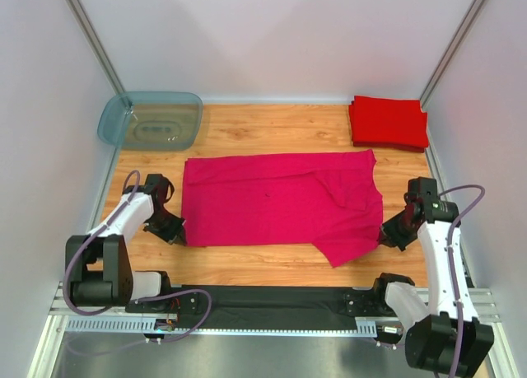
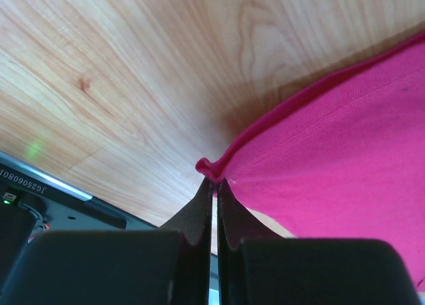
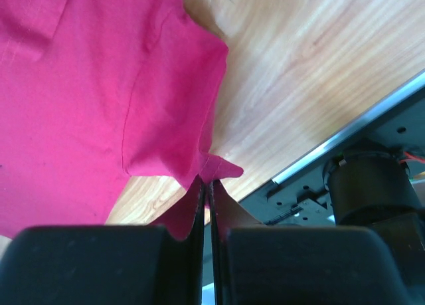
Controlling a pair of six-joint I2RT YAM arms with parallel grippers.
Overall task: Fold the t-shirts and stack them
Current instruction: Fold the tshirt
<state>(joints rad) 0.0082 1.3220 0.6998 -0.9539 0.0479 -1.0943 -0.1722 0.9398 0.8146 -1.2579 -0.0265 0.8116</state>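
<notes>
A magenta-pink t-shirt (image 1: pixel 280 203) lies spread across the middle of the wooden table, partly folded, with a sleeve flap sticking out at its near right. My left gripper (image 1: pixel 179 230) is shut on the shirt's near left corner (image 2: pixel 211 167). My right gripper (image 1: pixel 384 232) is shut on the shirt's near right edge (image 3: pixel 214 167). A stack of brighter red folded t-shirts (image 1: pixel 388 121) sits at the far right corner. The pink shirt's neck label is not visible.
A translucent blue-grey plastic tub (image 1: pixel 151 120) stands at the far left corner. White walls with metal posts close in the table on three sides. A black strip and the arm bases (image 1: pixel 272 300) run along the near edge.
</notes>
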